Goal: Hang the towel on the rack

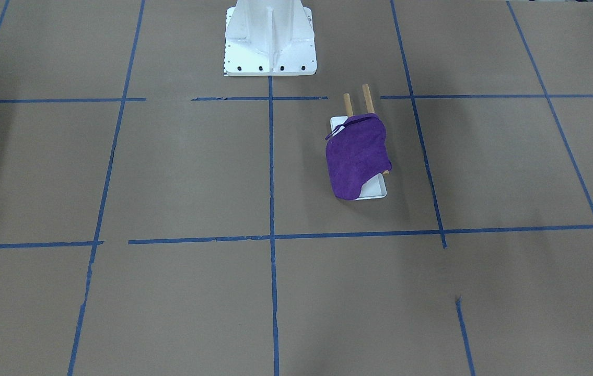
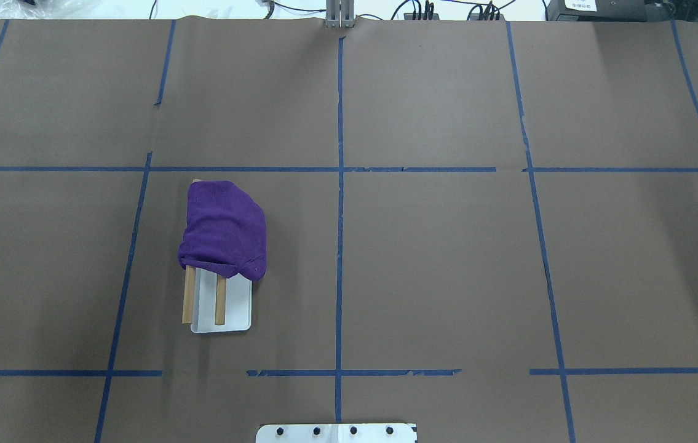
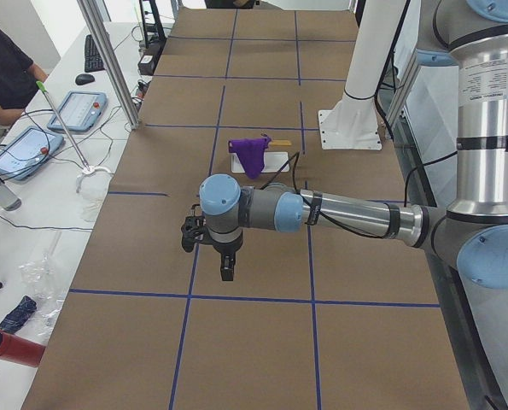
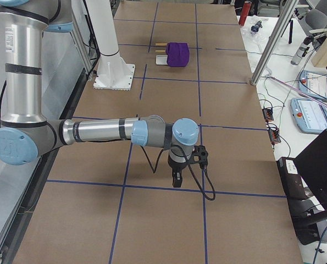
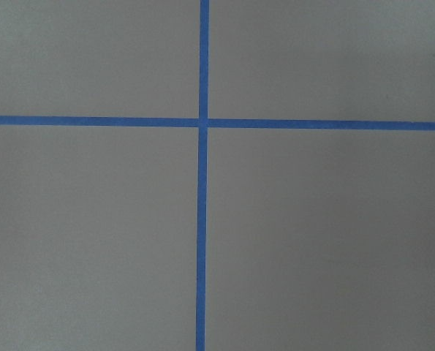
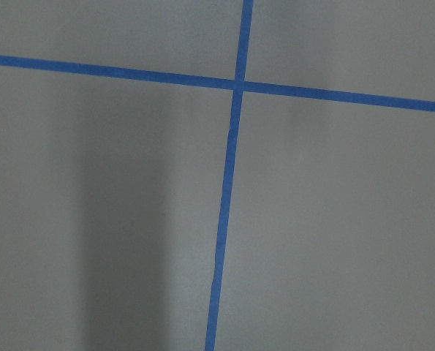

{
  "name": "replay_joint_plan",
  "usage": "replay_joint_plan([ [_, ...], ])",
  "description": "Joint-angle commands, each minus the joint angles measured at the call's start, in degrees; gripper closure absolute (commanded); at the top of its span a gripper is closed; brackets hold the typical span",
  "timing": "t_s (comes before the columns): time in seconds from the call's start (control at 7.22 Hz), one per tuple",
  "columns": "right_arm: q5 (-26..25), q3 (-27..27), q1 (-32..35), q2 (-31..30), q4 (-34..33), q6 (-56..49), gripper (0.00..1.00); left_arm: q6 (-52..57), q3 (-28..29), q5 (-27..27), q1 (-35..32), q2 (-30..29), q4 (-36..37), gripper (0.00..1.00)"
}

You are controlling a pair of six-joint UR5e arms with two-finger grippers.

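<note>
So the towel (image 2: 223,227) is draped across both wooden dowels (image 2: 220,301) of the rack (image 2: 237,309). It covers their far half and sits on the robot's left side of the tabletop (image 2: 447,277). Meanwhile the left tool (image 3: 227,270) and right tool (image 4: 176,179) hang pointing down over bare tabletop, well apart from it. Only the side views catch them, so I can't tell if either is apart or together.

You see only the brown table cover (image 6: 349,219), where two strips of blue tape (image 6: 223,219) meet at a crossing (image 6: 239,84) near the top, one strip running down from that crossing, with a soft shadow (image 6: 122,219) below and left of it.
</note>
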Motion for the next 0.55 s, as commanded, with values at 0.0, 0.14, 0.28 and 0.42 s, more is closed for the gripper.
replay_joint_plan([
  [0.0,0.1,0.1,0.0,0.0,0.1,0.0,0.00,-0.3,-0.2,-0.1,0.1,0.1,-0.4,0.00],
  [0.14,0.1,0.6,0.0,0.0,0.2,0.0,0.00,-0.3,-0.6,0.0,0.0,0.0,-0.2,0.00],
  [0.28,0.1,0.6,0.0,0.0,0.2,0.0,0.00,-0.2,-0.7,-0.1,-0.1,-0.5,0.1,0.00],
  [0.42,0.0,0.6,0.0,0.0,0.3,0.1,0.00,-0.1,-0.5,0.0,-0.2,-1.1,0.5,0.00],
])
